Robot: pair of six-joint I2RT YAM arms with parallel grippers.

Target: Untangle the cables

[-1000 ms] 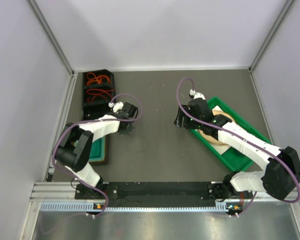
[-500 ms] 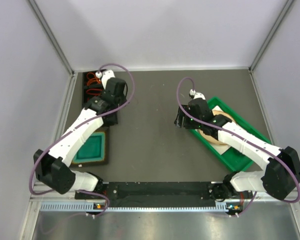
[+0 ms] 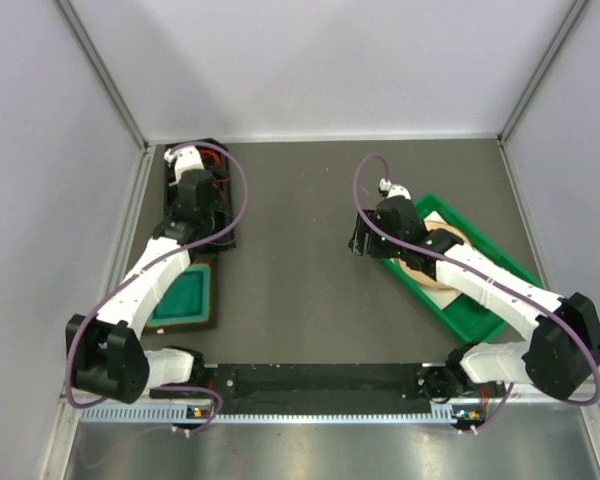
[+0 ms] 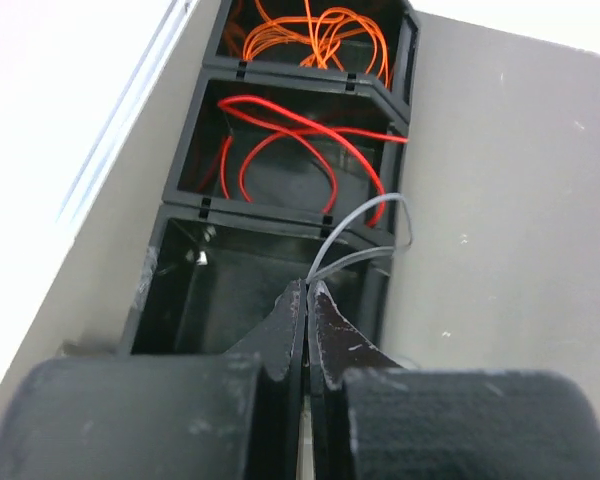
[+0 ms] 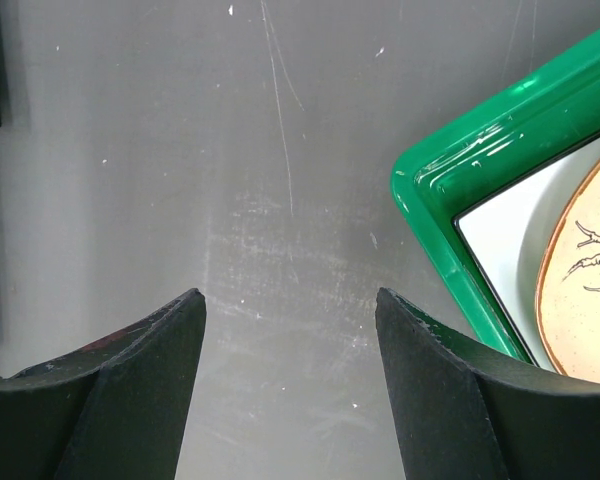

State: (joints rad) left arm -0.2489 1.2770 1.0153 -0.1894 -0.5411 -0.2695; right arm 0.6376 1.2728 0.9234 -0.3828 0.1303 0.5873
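Where the left gripper's (image 4: pixel 305 300) jaws meet, pressed almost flat together, they pinch a thin grey cable (image 4: pixel 375 205). From the fingertips this cable rises, arcs over the right wall of a black organiser (image 4: pixel 270 205) and curls down again just outside it. The gripper hangs over the nearest of the organiser's three compartments. The middle one holds a red cable (image 4: pixel 280 135) in loose loops, one loop draped over its right wall. The farthest holds a tangle of orange cables (image 4: pixel 320 35). The organiser lies along the desk's left edge, reaching into the far left corner. A teal tray (image 3: pixel 185 295) sits just nearer on the same edge.

The right gripper (image 5: pixel 287 295) has its jaws spread wide, holding nothing, above the bare desk (image 3: pixel 300 260) near the middle. Just beside it on the right is the corner of a green tray (image 5: pixel 430 190), which runs diagonally toward the desk's right edge. In it lies a round plate (image 5: pixel 590 270) with an orange-brown rim.
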